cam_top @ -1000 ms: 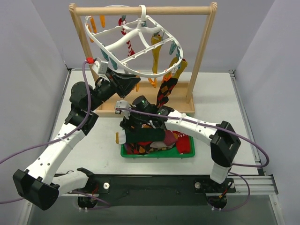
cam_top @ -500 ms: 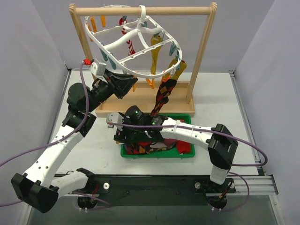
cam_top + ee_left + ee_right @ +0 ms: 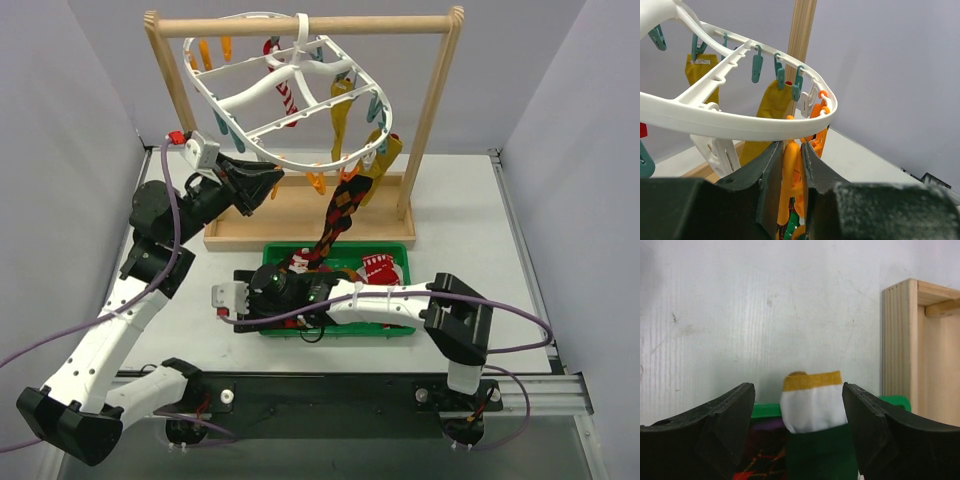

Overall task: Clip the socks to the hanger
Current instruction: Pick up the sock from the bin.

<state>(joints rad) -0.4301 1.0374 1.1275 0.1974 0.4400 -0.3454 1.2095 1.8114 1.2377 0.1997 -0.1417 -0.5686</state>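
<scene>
Left wrist: left gripper (image 3: 791, 149) apparently pinching orange clip (image 3: 790, 172); right gripper (image 3: 798, 395) spread wide.

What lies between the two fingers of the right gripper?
A sock with a white end and a yellow band lies there, inside the open right gripper. The right wrist view shows it.

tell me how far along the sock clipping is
Done: a striped sock, yellow socks and a diamond sock hang from the hanger. In hand: the left jaws pinch an orange clip; the right jaws stand open around a yellow-cuffed sock. Left: that sock and other socks in the green bin.
</scene>
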